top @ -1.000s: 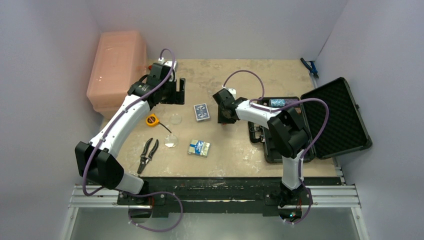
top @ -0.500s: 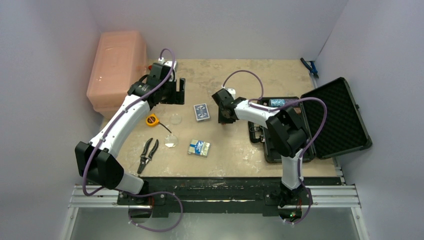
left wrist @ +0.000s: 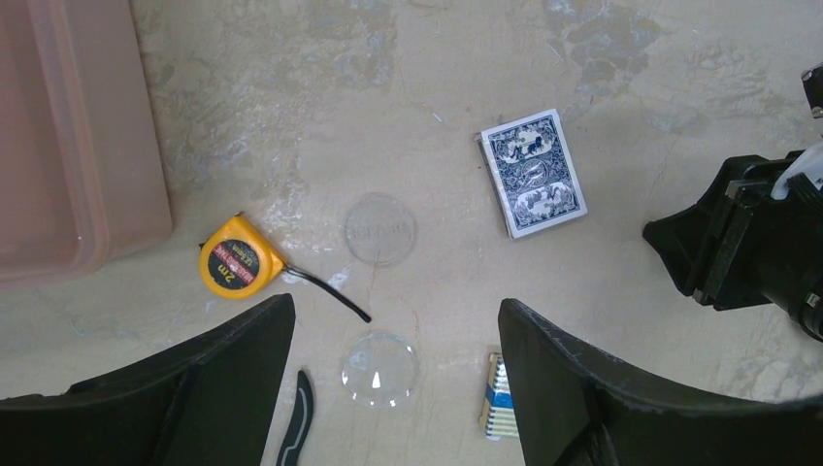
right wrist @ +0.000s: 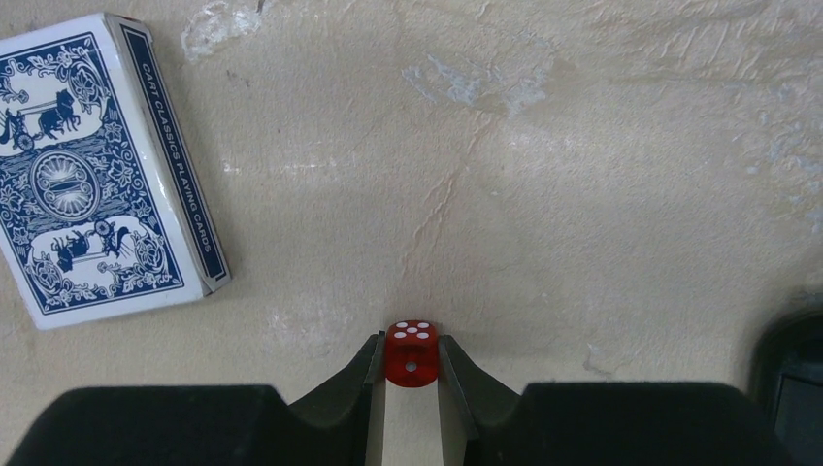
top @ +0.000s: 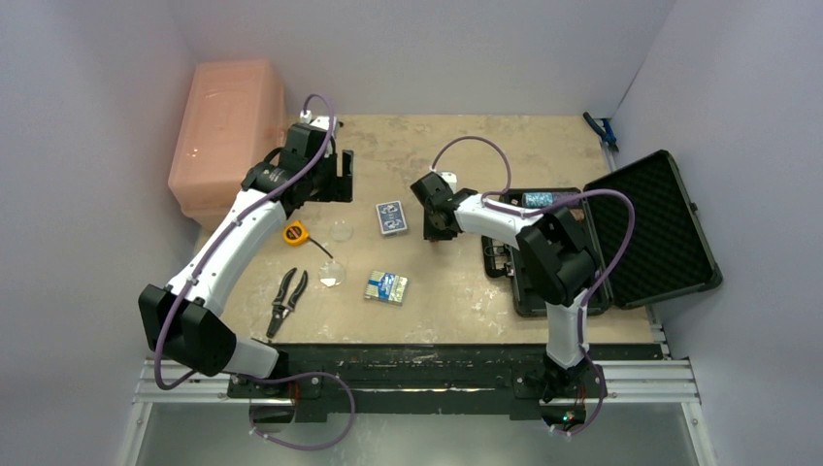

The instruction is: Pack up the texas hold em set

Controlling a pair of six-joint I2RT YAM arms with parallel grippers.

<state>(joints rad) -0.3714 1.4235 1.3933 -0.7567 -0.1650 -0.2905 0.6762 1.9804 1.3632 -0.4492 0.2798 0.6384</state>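
The right gripper had its two black wedge-shaped fingers nearly shut, pinching a small translucent red die with white pips by its side faces. Whether the die touched the surface below could not be told. It sat over the beige, mottled and scuffed tabletop, near the right of a blue-backed boxed card deck with ornate white print, which lay flat and apart from the fingers.

The left gripper hung well above the table with its broad matte black fingers spread wide, holding nothing. Below it lay a flat, frosted round disc with faint embossed lettering and, nearer the arm bases, a clear glossy domed disc; the two were apart. A yellow tape measure with a thin black strap lay to their left, just beside the pink translucent plastic bin. A pale striped pack with a blue band across its middle rested flat near the front edge, and black-handled pliers lay well to its left.

The black hard plastic briefcase stood open at the table's right side, its lid thrown back and lined with ridged dark foam, its base partly hidden behind the right arm
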